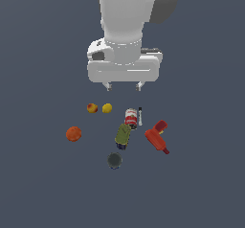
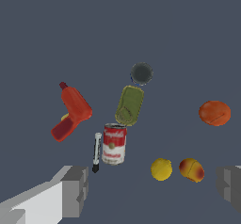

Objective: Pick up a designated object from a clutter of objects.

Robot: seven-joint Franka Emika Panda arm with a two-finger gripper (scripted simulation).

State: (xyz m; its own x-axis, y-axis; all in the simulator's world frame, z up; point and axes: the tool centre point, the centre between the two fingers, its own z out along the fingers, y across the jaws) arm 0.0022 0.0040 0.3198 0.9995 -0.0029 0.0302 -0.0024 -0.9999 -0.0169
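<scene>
Designated object: a small short round can (image 1: 114,161) with a flat, matte grey-green top and a thin blue band just showing at its lower edge; it stands upright, nearest the exterior camera of all the items, just beyond the lower edge of the olive tin. In the wrist view the can (image 2: 141,73) appears as a dark disc with a paler rim.
Olive tin (image 1: 123,136): rounded-rectangular, dull olive-green on top, standing upright between the dark can and the red-and-white can.
Red-and-white can (image 1: 131,117): a cylinder with a glossy printed label, red over white.
Marker (image 1: 140,116): a thin white stick with a dark tip, just beside the red-and-white can.
Power drill (image 1: 157,137): a smooth, plastic-looking red drill at the exterior view's right, with a narrow chuck.
Orange ball (image 1: 73,134): round, slightly dimpled, apart at the exterior view's left.
Fruit: a mottled red-yellow fruit (image 1: 92,108) and a smooth yellow lemon (image 1: 107,108), side by side.
Surface (image 1: 43,184): flat, uniform slate grey.
Arm: white, pointing straight down.
Gripper (image 1: 124,85): hangs above the clutter, well clear of every item, its fingers spread wide with nothing between them; grey blocky fingertips (image 2: 75,190) frame the wrist view.
</scene>
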